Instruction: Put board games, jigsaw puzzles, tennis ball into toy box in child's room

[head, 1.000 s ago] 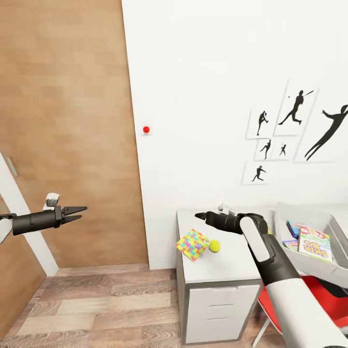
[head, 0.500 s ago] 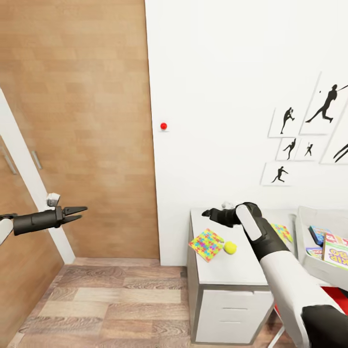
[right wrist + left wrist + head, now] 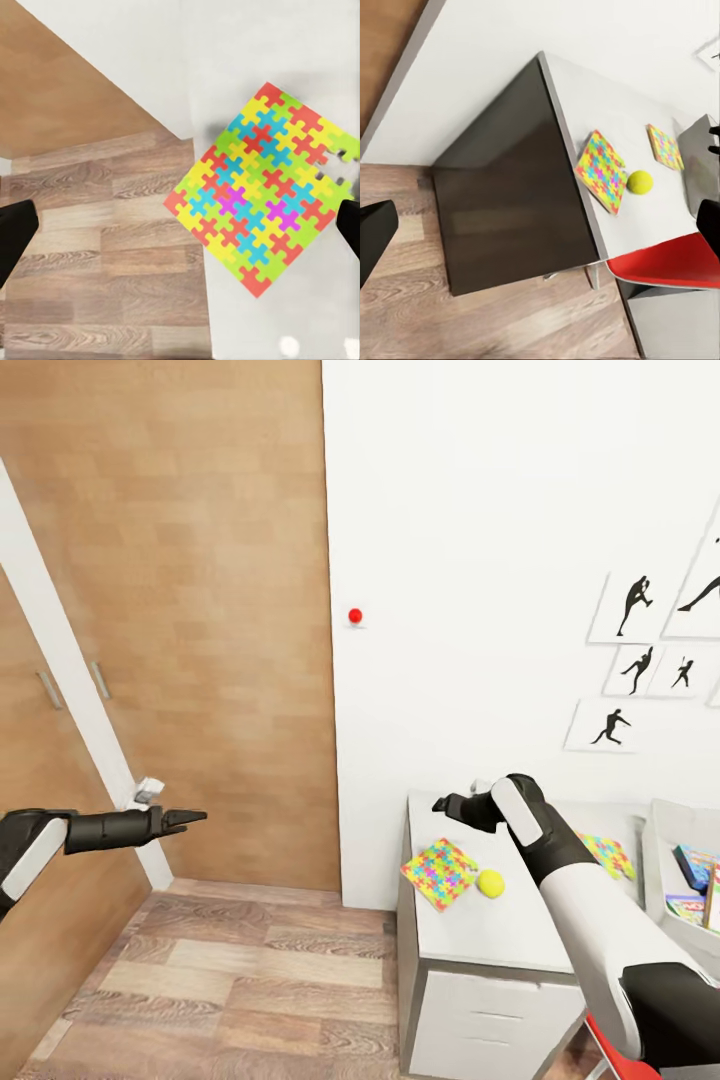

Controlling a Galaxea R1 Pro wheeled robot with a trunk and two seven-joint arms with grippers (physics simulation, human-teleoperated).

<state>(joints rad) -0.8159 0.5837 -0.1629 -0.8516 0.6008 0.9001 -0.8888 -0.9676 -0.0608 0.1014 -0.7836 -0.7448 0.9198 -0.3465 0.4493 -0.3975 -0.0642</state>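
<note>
Nearer jigsaw puzzle (image 3: 441, 871) flat on the surface (image 3: 500, 930) near its corner, tennis ball (image 3: 490, 882) just beside, second puzzle (image 3: 608, 854) farther along behind the forearm. Over the last second the whole scene slid rightward with the camera, while the right claw (image 3: 446, 802) drew in above the nearer puzzle, fingers spread, empty: likely set for a pick. Left claw (image 3: 190, 819) out over the floor, wide open, empty. Toy box (image 3: 662, 830) cut off at the frame edge, contents barely legible
</note>
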